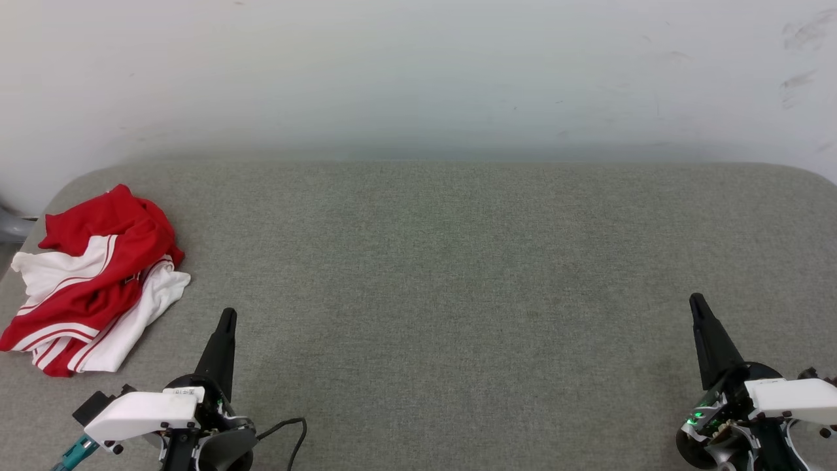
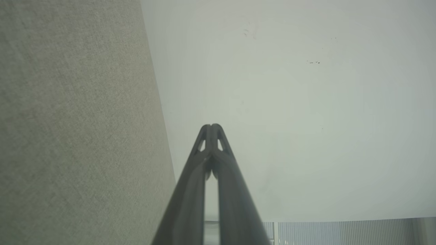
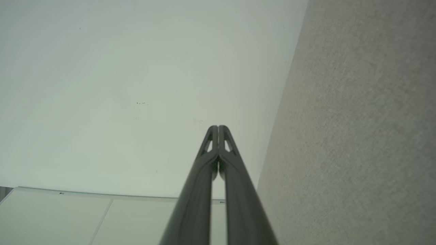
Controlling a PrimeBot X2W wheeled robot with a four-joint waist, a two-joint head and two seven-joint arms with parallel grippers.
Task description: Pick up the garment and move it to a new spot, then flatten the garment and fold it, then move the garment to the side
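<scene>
Jersey (image 1: 91, 281) is dumped in a heap, nothing's grabbed yet, so left gripper (image 1: 227, 316) is parked closed near it, right gripper (image 1: 697, 303) closed well apart.

Bare test room; grey fabric-covered table (image 1: 458, 261); scuffed white wall (image 1: 418, 65)

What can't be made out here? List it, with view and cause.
- Front and underside of the jersey: head view, buried in its own crumpled folds.
- Arms behind the left gripper and right gripper: head view, cut by the bottom edge.
- Near edge of the grey surface: head view, cut off below.
</scene>
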